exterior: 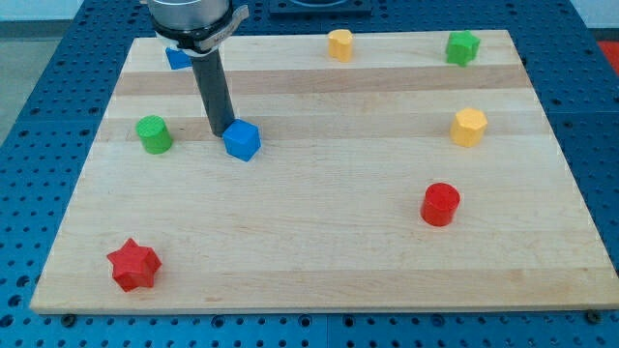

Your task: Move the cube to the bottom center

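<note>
**Cube engaged, push toward bottom center not yet done**

We have my tip (222,132) touching the blue cube (242,140) at its upper-left side, left of the frame's center. We carry no jaws, nothing is gripped. Next, we judge, calls for pushing down and rightward toward the wooden board (319,280)'s bottom center.

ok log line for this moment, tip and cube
my tip: on board, at upper-left edge of blue cube | cube: left of centre, upper half of wooden board | bottom centre: not reached
</note>
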`<state>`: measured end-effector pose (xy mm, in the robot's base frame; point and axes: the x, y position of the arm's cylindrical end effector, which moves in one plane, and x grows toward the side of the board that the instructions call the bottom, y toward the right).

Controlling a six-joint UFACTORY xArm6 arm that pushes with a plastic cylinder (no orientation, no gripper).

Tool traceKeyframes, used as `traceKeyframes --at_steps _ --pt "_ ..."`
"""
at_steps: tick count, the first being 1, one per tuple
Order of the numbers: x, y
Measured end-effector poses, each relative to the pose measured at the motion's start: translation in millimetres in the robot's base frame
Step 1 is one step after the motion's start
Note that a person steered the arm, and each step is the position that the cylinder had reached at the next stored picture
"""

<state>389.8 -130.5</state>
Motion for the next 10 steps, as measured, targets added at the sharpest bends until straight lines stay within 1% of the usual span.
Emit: traceKeyframes --at_steps 1,2,3,4,6,10 --pt "0.0 8.0" --pt "0.0 35.1" --pt "0.0 45.6" --pt "10.5 45.6" --pt "54.0 45.6" --pt "108.1 45.6"
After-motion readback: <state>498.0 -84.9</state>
